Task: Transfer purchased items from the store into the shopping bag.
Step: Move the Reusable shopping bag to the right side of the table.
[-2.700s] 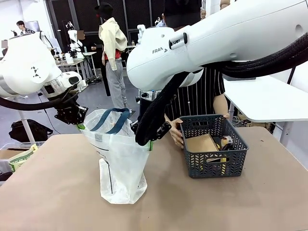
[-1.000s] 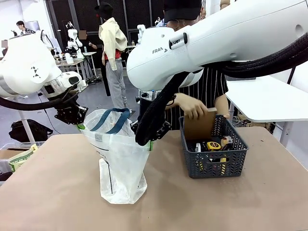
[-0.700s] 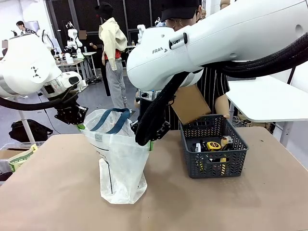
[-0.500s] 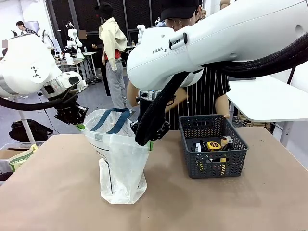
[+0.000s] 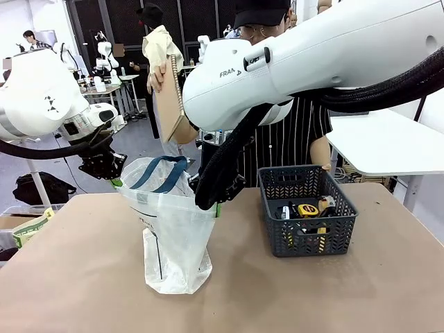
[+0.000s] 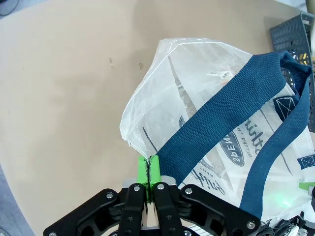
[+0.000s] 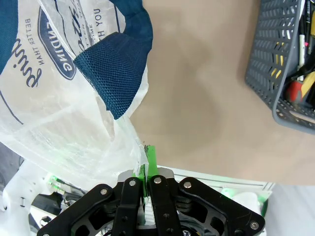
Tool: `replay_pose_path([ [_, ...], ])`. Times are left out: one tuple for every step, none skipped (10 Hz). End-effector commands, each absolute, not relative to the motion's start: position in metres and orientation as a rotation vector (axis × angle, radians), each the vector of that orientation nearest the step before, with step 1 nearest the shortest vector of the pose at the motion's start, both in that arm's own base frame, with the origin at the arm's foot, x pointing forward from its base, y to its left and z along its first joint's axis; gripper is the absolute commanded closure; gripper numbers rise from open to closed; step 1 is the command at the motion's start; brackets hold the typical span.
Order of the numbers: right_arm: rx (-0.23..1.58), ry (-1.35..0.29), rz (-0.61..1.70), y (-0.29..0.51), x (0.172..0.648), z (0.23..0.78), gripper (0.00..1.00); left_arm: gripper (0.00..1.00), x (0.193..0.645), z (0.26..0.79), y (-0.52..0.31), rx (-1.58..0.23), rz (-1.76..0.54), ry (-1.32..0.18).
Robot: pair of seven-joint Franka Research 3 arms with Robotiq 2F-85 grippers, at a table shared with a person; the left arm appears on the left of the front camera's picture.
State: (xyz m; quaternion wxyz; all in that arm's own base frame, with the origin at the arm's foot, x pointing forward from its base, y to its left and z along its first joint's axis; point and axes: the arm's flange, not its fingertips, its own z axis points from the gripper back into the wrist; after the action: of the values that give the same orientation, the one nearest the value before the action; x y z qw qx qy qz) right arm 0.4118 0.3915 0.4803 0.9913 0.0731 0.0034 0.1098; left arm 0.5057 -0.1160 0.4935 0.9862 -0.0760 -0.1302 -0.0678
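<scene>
The left claw (image 6: 148, 169) and right claw (image 7: 146, 164) pinch the shopping bag (image 5: 173, 236) rim. A hand (image 5: 154, 80) holds a notebook (image 5: 168, 104) at its 12 o'clock.

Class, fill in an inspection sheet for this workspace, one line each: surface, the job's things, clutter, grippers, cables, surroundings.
Surface: brown table, bare around bag and basket.
Job's things: shopping bag stands open; grey basket to its right holds a yellow tape measure and other small goods; a person's hand holds a flat tan notebook above the bag.
Clutter: nothing seen.
Grippers: left gripper and right gripper each shut on the bag's rim, at opposite sides.
Cables: black ribbed hose runs along the right arm.
Surroundings: white table at the right; black holdall on the floor at the left.
</scene>
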Motion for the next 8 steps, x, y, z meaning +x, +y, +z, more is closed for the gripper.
replay_pose_path([
  [0.160, 0.009, 0.227, 0.3866, 0.4086, 0.4791, 1.00, 1.00, 0.5023, 0.4933, -0.1123, -0.157, -0.127, -0.277],
  [0.160, 0.009, 0.227, 0.3866, 0.4086, 0.4791, 1.00, 1.00, 0.5023, 0.4933, -0.1123, -0.157, -0.127, -0.277],
  [0.160, 0.009, 0.227, 0.3866, 0.4086, 0.4791, 1.00, 1.00, 0.5023, 0.4933, -0.1123, -0.157, -0.127, -0.277],
  [0.160, 0.009, 0.227, 0.3866, 0.4086, 0.4791, 1.00, 1.00, 0.5023, 0.4933, -0.1123, -0.157, -0.127, -0.277],
  [0.160, 0.009, 0.227, 0.3866, 0.4086, 0.4791, 1.00, 1.00, 0.5023, 0.4933, -0.1123, -0.157, -0.127, -0.277],
  [0.160, 0.009, 0.227, 0.3866, 0.4086, 0.4791, 1.00, 1.00, 0.5023, 0.4933, -0.1123, -0.157, -0.127, -0.277],
  [0.160, 0.009, 0.227, 0.3866, 0.4086, 0.4791, 1.00, 1.00, 0.5023, 0.4933, -0.1123, -0.157, -0.127, -0.277],
  [0.160, 0.009, 0.227, 0.3866, 0.4086, 0.4791, 1.00, 1.00, 0.5023, 0.4933, -0.1123, -0.157, -0.127, -0.277],
])
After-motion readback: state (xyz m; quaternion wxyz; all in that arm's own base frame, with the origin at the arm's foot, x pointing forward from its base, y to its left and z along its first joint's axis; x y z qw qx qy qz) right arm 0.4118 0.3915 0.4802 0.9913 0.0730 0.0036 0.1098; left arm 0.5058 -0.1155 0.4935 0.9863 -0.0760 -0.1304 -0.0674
